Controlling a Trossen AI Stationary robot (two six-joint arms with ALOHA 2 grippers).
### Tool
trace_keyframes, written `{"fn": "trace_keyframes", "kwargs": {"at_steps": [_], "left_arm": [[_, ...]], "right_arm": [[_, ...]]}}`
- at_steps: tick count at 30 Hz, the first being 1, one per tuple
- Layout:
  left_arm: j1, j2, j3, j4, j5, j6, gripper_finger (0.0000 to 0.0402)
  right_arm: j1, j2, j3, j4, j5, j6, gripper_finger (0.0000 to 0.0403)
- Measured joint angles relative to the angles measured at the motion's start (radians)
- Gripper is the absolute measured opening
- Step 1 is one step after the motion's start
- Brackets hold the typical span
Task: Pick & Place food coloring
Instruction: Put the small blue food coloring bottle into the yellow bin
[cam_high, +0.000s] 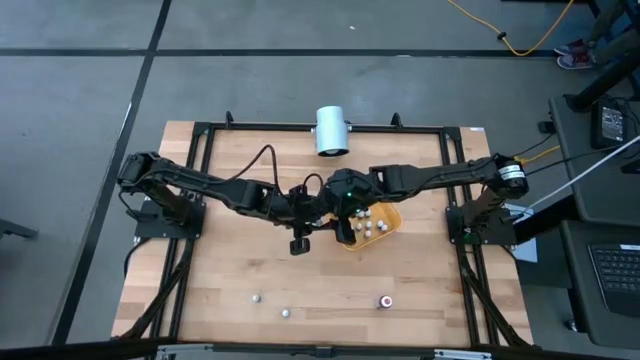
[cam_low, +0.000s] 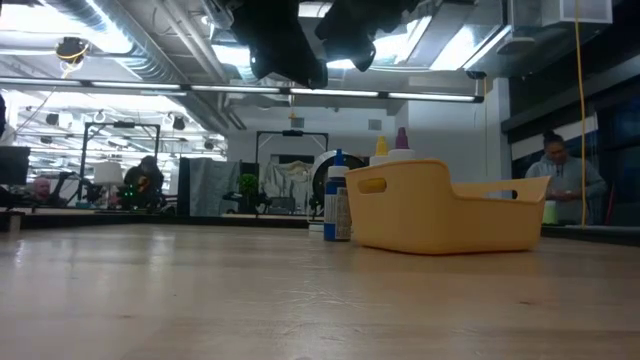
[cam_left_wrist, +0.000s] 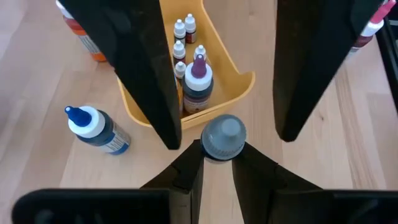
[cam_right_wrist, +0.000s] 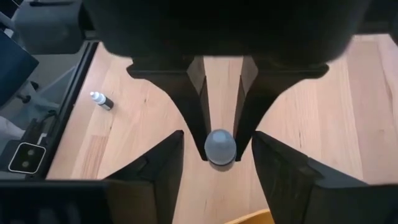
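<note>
A small food coloring bottle (cam_left_wrist: 222, 138) with a grey cap hangs in the air beside the orange-yellow tray (cam_left_wrist: 245, 87), and my left gripper (cam_left_wrist: 222, 152) is shut on it. My right gripper (cam_right_wrist: 219, 146) faces it from the opposite side and is open. Its two fingers (cam_left_wrist: 149, 68) stand on either side of the bottle without touching it. Several more capped bottles (cam_left_wrist: 186, 46) stand upright inside the tray. In the high view both grippers meet over the table's middle (cam_high: 330, 212). My left gripper pinches the bottle between its two fingertips (cam_right_wrist: 198, 118), just under the grey cap (cam_right_wrist: 221, 144). The fingers slant down toward it. The bottle stands upright, cap up, and is lifted clear of the table.
A blue-capped bottle (cam_left_wrist: 96, 129) stands on the wood beside the tray, and a red-orange one (cam_left_wrist: 81, 31) stands farther off. Three small bottles (cam_high: 285, 313) lie near the table's front edge. A white cylinder (cam_high: 331, 130) sits at the far edge.
</note>
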Motion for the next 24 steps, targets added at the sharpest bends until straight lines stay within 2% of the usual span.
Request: {"fn": "trace_keyframes", "kwargs": {"at_steps": [8, 18, 24], "left_arm": [[0.000, 0.000, 0.000, 0.021, 0.000, 0.000, 0.0070], [0.000, 0.000, -0.001, 0.036, 0.001, 0.000, 0.0070], [0.000, 0.000, -0.001, 0.040, 0.031, 0.018, 0.0084]], "right_arm": [[0.000, 0.002, 0.000, 0.001, 0.000, -0.005, 0.0152], [0.001, 0.001, 0.000, 0.002, 0.000, -0.009, 0.0055], [0.001, 0.000, 0.000, 0.002, -0.003, -0.009, 0.0053]]}}
